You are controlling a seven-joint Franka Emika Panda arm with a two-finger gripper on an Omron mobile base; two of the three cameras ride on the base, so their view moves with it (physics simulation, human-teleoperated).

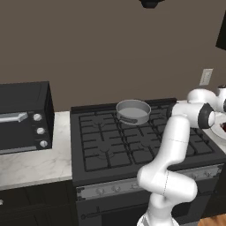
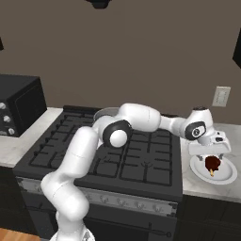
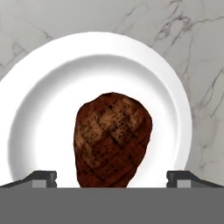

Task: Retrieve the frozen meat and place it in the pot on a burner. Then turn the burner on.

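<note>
No text, label, brand, number or sign can be read anywhere. The oven (image 1: 22, 117) front and its knobs (image 1: 40, 130) carry no legible marks, the stove (image 1: 132, 141) panel is plain, and the wall outlet (image 2: 221, 96) bears no lettering. The plate (image 3: 39, 87) and the meat (image 3: 111, 140) show no print either.
</note>
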